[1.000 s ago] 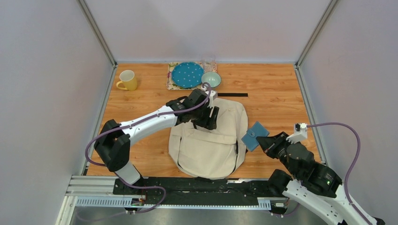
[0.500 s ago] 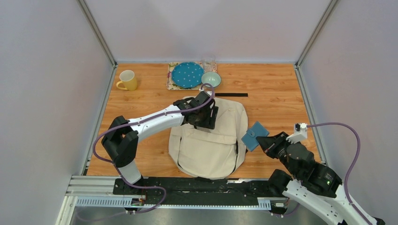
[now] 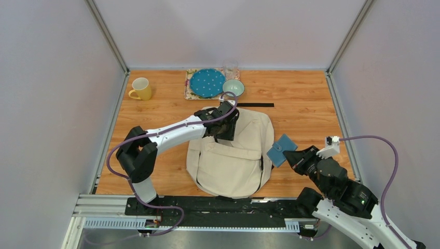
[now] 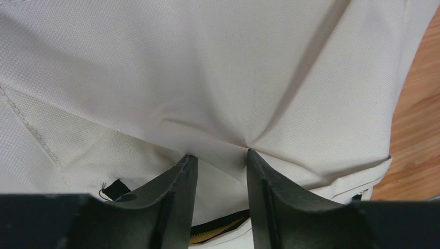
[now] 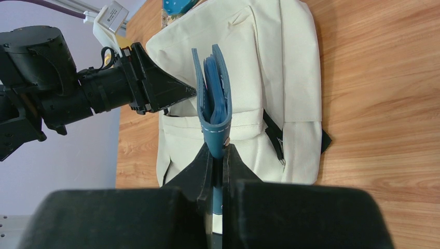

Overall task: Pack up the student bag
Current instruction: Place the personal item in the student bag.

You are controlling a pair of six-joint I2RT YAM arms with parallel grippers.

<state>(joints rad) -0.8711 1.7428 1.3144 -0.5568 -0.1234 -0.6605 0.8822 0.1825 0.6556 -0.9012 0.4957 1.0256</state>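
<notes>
The student bag (image 3: 228, 161) lies flat mid-table, a cream backpack with black straps. My left gripper (image 3: 229, 129) is pressed down onto its upper part. In the left wrist view the jaws (image 4: 218, 154) stand partly open, both tips dug into the cream fabric (image 4: 207, 78), which puckers into a fold between them. A slightly open zipper shows below the tips. My right gripper (image 3: 289, 154) hovers beside the bag's right edge, shut on a blue wallet-like case (image 3: 282, 149). The right wrist view shows the case (image 5: 214, 98) upright in the gripper (image 5: 218, 148), with the bag (image 5: 270, 62) behind.
At the back stand a yellow mug (image 3: 140, 88), a blue dotted plate (image 3: 207, 82) on a patterned mat, a green bowl (image 3: 233, 87) and a clear glass (image 3: 231, 70). A black strip (image 3: 257, 105) lies just behind the bag. Walls enclose the table on three sides.
My left gripper has sunk onto the bag's upper fabric and its jaws have narrowed. The right arm and the blue case have not moved.
</notes>
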